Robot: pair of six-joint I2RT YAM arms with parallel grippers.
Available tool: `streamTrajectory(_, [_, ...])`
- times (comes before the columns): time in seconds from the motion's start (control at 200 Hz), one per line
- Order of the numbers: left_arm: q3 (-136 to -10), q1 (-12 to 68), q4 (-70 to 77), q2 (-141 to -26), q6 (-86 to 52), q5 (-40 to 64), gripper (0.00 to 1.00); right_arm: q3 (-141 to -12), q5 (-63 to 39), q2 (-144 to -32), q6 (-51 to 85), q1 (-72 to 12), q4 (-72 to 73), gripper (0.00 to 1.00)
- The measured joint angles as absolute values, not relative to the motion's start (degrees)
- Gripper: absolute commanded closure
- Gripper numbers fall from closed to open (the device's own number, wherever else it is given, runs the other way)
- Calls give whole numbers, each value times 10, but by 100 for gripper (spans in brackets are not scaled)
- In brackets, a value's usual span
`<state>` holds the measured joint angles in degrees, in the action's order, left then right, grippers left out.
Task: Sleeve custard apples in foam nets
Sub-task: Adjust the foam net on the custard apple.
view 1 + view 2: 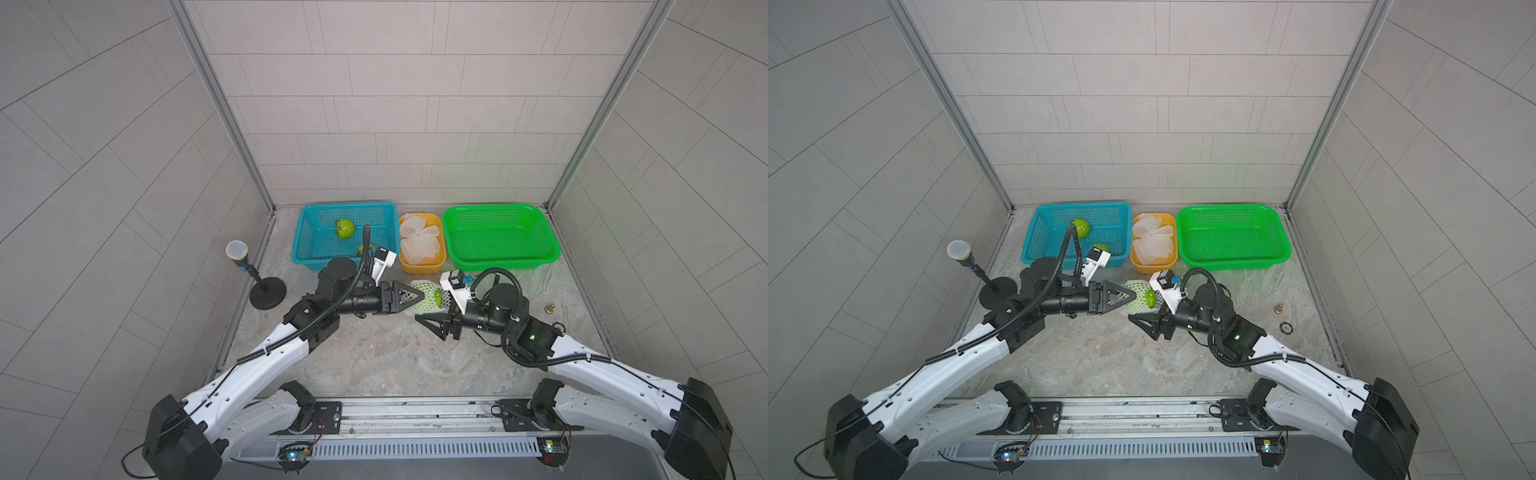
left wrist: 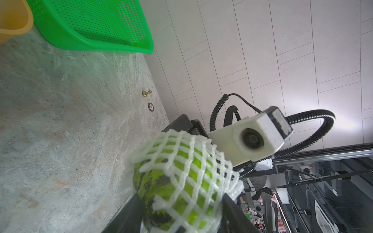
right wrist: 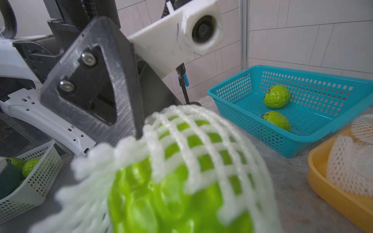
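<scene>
A microphone on its stand sits well behind the left gripper's wrist, clear of the work. The blue basket lies to the side of the left fingers, past their wrist camera. It holds two bare custard apples, which I judge to be stock waiting for sleeves.

The left gripper lies low and level. Its fingers stand at a middling spread, one on each side of the netted custard apple, and press on its foam net. This looks like a grip meant to steady or carry the fruit. The net covers most of it, and bare green skin shows at the end facing the right arm.

Just beyond the held fruit, the yellow tray keeps spare foam nets within reach of either set of fingers.

The right gripper sits near the fruit but apart from it, on the robot's side. Its fingers are spread with nothing between them, so it looks free to adjust the sleeve.

Farther right, past the right wrist, the green basket has no fruit in it and is probably where sleeved fruit goes.
</scene>
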<state>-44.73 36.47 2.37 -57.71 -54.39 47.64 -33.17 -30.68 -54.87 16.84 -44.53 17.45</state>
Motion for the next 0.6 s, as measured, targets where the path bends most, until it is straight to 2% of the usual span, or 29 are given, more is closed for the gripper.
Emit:
streamTrajectory(0.12, [-447,365,30,-578,-546,479,44,-334,-306,-548,169,-446,174,18])
streamTrajectory(0.6, [-447,366,36,-580,-546,482,45,-334,-305,-548,185,-446,183,14])
